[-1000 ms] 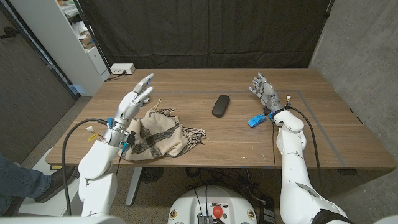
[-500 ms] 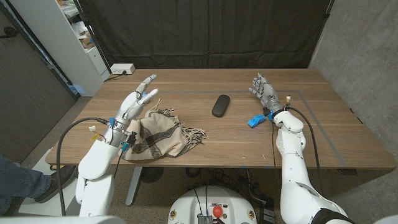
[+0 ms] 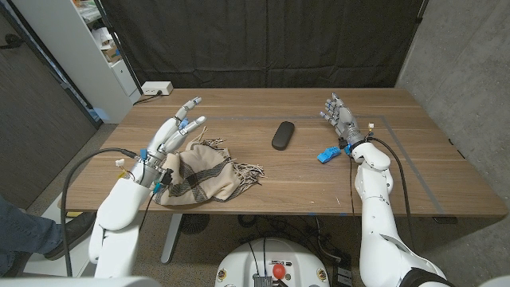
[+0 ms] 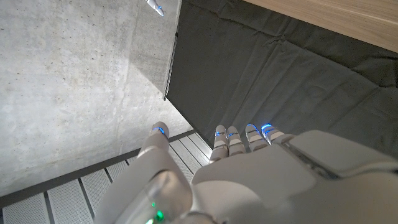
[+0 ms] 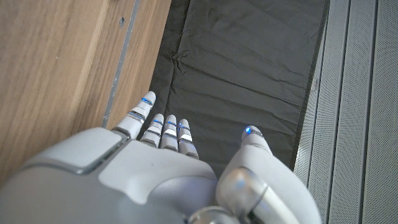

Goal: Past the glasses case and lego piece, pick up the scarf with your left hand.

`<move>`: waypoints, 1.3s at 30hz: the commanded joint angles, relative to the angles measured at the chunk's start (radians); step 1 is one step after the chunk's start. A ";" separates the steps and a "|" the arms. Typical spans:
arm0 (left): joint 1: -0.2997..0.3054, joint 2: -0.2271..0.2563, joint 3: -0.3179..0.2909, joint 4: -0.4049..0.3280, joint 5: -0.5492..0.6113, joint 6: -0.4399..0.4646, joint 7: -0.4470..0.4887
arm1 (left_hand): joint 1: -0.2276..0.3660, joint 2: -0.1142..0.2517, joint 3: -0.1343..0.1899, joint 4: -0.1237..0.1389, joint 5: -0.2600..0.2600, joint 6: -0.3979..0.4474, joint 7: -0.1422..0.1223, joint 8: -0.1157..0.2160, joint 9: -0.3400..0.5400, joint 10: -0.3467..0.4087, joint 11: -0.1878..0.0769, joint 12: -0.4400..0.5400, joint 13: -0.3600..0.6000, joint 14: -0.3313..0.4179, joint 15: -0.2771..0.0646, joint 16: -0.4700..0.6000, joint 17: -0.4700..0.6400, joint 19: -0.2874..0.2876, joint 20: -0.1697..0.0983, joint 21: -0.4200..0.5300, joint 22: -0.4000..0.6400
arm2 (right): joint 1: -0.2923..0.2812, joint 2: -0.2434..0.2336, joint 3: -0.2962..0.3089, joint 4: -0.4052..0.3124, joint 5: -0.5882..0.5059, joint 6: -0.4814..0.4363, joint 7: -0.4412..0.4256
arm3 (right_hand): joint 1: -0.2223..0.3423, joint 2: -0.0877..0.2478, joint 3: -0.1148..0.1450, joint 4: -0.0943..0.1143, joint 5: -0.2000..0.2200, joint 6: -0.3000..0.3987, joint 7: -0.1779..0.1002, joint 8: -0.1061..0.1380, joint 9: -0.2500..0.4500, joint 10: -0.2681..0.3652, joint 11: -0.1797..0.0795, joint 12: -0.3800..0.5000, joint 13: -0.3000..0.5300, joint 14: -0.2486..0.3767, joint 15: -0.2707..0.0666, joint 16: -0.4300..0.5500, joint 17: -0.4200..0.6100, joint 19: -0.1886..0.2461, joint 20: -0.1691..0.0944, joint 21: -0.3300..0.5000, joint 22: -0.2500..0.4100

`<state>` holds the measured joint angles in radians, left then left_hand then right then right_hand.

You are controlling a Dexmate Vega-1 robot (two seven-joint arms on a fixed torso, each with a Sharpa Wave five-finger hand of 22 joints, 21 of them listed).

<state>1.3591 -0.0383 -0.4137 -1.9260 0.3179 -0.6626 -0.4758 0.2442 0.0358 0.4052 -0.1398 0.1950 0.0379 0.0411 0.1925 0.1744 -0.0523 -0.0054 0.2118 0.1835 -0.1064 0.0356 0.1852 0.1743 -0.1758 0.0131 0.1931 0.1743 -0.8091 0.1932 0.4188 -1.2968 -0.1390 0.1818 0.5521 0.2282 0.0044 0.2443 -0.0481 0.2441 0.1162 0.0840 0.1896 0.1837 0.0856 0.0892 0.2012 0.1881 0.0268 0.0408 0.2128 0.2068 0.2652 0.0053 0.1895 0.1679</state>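
Your left robot hand (image 3: pixel 174 131), fingers spread and holding nothing, hovers over the far-left edge of the crumpled beige plaid fringed scarf (image 3: pixel 204 172); scarf lies toward you and right, so come down and back.

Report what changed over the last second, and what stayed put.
The left hand, open and holding nothing, drifted slightly right and turned a little above the scarf. The scarf, glasses case, lego piece and open right hand stayed put.
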 commanded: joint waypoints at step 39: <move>0.123 0.006 -0.032 -0.168 0.278 0.062 0.119 | 0.049 0.001 0.011 -0.019 0.001 0.014 0.004 0.005 0.005 0.005 -0.005 -0.001 0.006 0.002 0.001 0.002 0.002 -0.002 0.016 0.001 0.002 | -0.011 0.007 -0.023 -0.022 -0.015 0.007 -0.026 | -0.001 0.007 0.002 -0.009 0.006 0.005 -0.001 0.006 0.004 0.009 0.003 -0.004 0.003 0.002 0.004 -0.006 0.003 -0.007 0.000 0.001 0.003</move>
<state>1.4498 -0.0246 -0.4367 -2.0550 0.5455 -0.6186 -0.3740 0.2785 0.0357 0.4150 -0.1547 0.1950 0.0395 0.0428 0.1925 0.1744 -0.0488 -0.0090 0.2119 0.1835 -0.1064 0.0356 0.1852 0.1743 -0.1738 0.0219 0.1931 0.1743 -0.8147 0.2020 0.4036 -1.3044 -0.1485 0.2016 0.5255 0.2282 0.0044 0.2443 -0.0481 0.2434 0.1161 0.0840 0.1896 0.1836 0.0856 0.0892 0.2012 0.1880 0.0268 0.0408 0.2069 0.2067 0.2652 0.0053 0.1895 0.1679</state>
